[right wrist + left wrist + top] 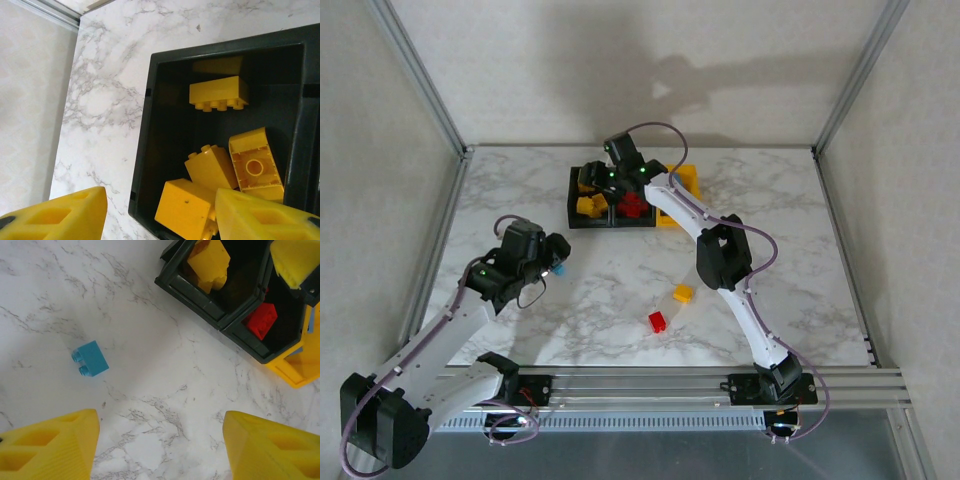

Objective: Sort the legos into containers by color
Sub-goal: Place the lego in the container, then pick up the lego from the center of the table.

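Yellow legos [218, 93] sit in the containers' [572, 205] left bin [148, 150], right fingers [65, 215] apart above: likely releasing. Next, left fingers [50, 445], also apart, should grasp the blue lego [90, 358].

Marble table [770, 200], row of joined bins [605, 224] at back, loose yellow brick [683, 293], red brick [658, 321], blue brick [90, 359].

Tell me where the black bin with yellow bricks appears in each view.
Top external: the black bin stands at the far middle of the table, left end of its row.
Left wrist: the bin touches the top edge, right of centre.
Right wrist: the bin takes the centre and right.
Shared landmark: the yellow bricks inside it.
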You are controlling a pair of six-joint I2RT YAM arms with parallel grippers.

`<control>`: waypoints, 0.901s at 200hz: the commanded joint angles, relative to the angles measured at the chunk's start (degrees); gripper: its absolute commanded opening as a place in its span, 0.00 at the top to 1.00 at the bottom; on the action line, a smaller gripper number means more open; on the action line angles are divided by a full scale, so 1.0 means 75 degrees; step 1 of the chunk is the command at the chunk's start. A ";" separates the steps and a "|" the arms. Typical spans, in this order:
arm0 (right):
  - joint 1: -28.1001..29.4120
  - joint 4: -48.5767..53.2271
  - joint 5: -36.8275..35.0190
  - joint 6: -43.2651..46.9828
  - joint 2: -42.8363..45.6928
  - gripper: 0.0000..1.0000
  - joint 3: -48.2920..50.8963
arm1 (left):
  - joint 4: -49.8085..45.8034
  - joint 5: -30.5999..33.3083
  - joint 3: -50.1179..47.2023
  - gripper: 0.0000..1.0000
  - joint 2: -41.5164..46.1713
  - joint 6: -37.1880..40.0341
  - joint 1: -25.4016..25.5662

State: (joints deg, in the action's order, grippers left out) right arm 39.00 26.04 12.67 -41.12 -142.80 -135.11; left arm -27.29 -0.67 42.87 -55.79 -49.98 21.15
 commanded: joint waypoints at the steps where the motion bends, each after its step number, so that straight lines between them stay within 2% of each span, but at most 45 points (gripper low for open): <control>1: 0.0003 -0.0055 -0.0181 0.0255 0.0502 0.41 -0.0201 | -0.0100 -0.0227 -0.0147 0.34 0.0191 -0.0119 -0.0067; 18: 0.0014 -0.0056 -0.0232 0.0501 0.1049 0.41 0.0224 | -0.0100 -0.0284 -0.0194 0.34 0.0216 -0.0110 -0.0069; 34: 0.0026 -0.0205 -0.0271 0.0724 0.1829 0.42 0.1151 | -0.0042 -0.0363 -0.0229 0.34 0.0195 -0.0071 -0.0066; 64: 0.0038 -0.0753 -0.0339 0.1193 0.3746 0.42 0.3853 | 0.0267 -0.0704 -0.0267 0.33 0.0055 0.0113 0.0133; 93: -0.0059 -0.1116 -0.0398 0.1322 0.5630 0.42 0.6440 | 0.0418 -0.0814 -0.0131 0.33 -0.0293 0.0320 0.0732; 128: -0.0302 0.0080 -0.0888 0.0953 0.6768 0.40 0.8052 | 0.0465 -0.0747 0.0060 0.34 -0.0743 0.0369 0.1189; 150: -0.0305 0.0975 -0.1399 0.0690 0.7348 0.31 0.8763 | 0.0701 -0.1005 0.0032 0.33 -0.0901 0.0472 0.1434; 180: -0.0301 0.1914 -0.1735 0.0336 0.7588 0.24 0.9425 | 0.0788 -0.1212 -0.0010 0.33 -0.1078 0.0644 0.1703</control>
State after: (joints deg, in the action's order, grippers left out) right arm 36.67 32.56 3.53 -35.81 -88.58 -67.55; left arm -22.90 -7.70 41.56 -62.89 -47.31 32.49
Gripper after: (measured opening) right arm 0.740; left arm 0.668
